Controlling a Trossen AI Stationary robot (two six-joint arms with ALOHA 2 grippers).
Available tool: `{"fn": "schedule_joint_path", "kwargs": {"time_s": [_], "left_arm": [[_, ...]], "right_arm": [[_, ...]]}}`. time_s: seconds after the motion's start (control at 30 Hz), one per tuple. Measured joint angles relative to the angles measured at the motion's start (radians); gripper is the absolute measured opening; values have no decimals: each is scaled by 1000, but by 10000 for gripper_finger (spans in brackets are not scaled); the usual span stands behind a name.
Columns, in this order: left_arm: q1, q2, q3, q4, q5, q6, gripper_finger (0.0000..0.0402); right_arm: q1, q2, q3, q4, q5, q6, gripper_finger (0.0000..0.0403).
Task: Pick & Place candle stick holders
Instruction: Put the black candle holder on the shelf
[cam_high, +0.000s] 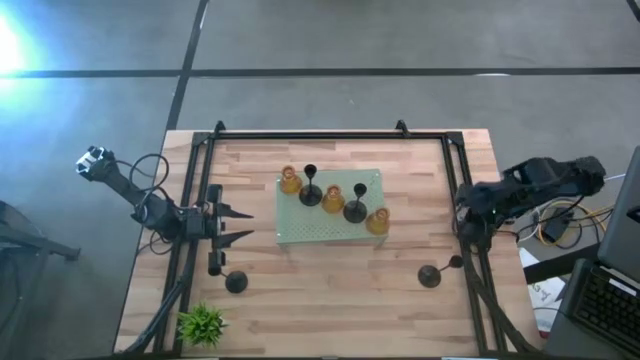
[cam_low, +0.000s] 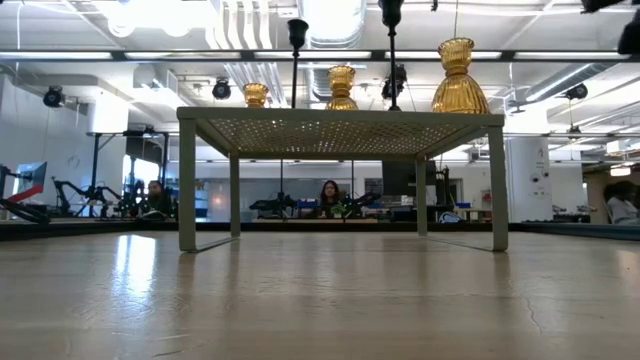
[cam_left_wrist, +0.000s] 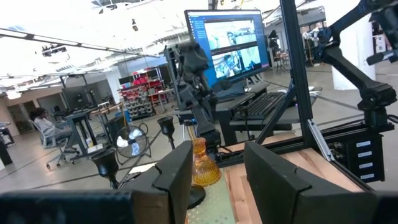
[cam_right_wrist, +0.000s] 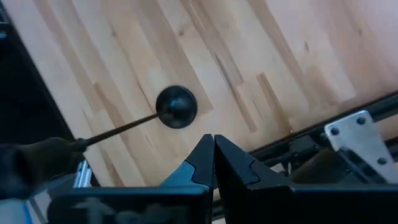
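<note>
Office behind table (cam_low: 320, 300) (low and left wrist views).

A small green plant (cam_high: 201, 323) sits at the wooden table's (cam_high: 340, 300) near-left corner, perhaps potted

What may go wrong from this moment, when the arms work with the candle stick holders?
1. One black thin-stemmed holder stands upright on the wooden table near the right gripper, whose fingers are shut; it may tip over when touched.
2. On the pale green raised stand, amber holders and black holders stand close together; adding another may topple them.
</note>
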Motion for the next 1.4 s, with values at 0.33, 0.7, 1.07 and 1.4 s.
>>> {"fn": "schedule_joint_path", "kwargs": {"time_s": [0.33,0.7,1.07,1.4], "left_arm": [[0,0,0,0,0,-1,149],[0,-3,0,0,0,-5,149],[0,-8,0,18,0,-6,149],[0,-15,0,37,-3,-6,149]], "right_arm": [[285,-60,-99,82,101,271,8],[589,-37,-118,156,313,395,8],[760,-33,-207,189,357,546,8],[951,43,-212,211,444,682,8]]}}
